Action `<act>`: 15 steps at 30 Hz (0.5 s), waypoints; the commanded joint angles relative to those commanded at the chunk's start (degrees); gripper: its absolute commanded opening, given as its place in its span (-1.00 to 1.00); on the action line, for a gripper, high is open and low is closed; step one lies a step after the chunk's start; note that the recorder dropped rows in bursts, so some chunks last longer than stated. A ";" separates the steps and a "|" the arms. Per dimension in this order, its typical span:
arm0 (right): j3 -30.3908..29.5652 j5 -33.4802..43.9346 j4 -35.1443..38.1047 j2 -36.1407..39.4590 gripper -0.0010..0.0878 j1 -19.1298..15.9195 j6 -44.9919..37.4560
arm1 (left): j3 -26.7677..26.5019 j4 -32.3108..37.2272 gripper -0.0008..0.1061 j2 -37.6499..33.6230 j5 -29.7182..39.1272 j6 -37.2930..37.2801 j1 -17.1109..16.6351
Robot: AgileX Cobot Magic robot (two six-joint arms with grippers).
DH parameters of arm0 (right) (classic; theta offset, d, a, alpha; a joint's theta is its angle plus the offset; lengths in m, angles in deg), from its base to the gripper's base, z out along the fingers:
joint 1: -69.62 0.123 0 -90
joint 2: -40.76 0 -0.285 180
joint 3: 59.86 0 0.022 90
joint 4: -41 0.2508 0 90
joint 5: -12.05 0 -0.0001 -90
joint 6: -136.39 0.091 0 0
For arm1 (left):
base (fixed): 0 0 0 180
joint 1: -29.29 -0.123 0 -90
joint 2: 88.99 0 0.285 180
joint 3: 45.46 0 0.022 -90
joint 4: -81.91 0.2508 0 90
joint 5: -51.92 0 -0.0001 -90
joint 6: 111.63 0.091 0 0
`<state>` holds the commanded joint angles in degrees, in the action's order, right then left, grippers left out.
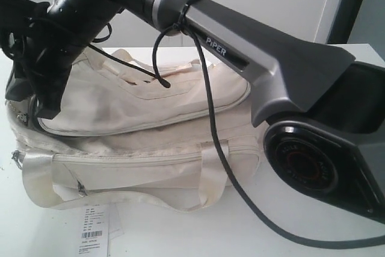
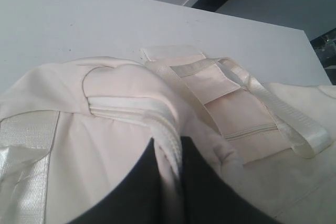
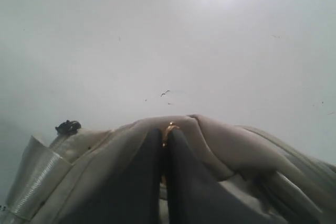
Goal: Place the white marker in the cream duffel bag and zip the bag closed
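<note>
The cream duffel bag (image 1: 144,142) lies on the white table (image 1: 240,233), its top panel (image 1: 150,97) bulging. No white marker shows in any view. My right arm reaches across the bag to its left end, where the right gripper (image 1: 41,100) presses on the fabric. In the right wrist view that gripper (image 3: 164,132) is shut on a small gold zipper pull (image 3: 170,127) at the bag's (image 3: 231,145) edge. My left gripper (image 2: 167,148) is shut on a strip of cream webbing (image 2: 157,121) on the bag (image 2: 110,145). A black strap ring (image 3: 68,127) sits nearby.
A white paper barcode tag (image 1: 95,227) lies on the table in front of the bag. The right arm's black cable (image 1: 222,161) hangs across the bag's middle. The arm's large base joint (image 1: 301,161) stands close to the bag's right end. Webbing handles (image 2: 283,114) lie loose.
</note>
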<state>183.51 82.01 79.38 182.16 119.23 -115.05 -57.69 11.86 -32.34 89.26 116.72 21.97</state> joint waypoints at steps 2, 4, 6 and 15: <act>0.00 0.00 0.00 -0.35 -0.98 0.02 1.41 | 0.00 0.00 -0.99 0.00 0.00 0.00 0.00; 0.00 0.00 0.00 -0.84 -0.98 0.12 2.61 | 0.00 0.00 -0.99 0.00 0.00 0.00 0.00; 0.00 0.00 0.00 -1.11 -0.98 0.12 2.76 | 0.00 0.00 -0.99 0.00 0.00 0.00 0.00; 0.00 0.00 0.00 -1.48 -0.98 0.16 7.96 | 0.00 0.00 -0.99 0.00 -0.11 0.00 0.00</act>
<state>183.51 82.01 79.38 180.68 119.39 -107.09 -57.69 11.86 -32.34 89.14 116.72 21.97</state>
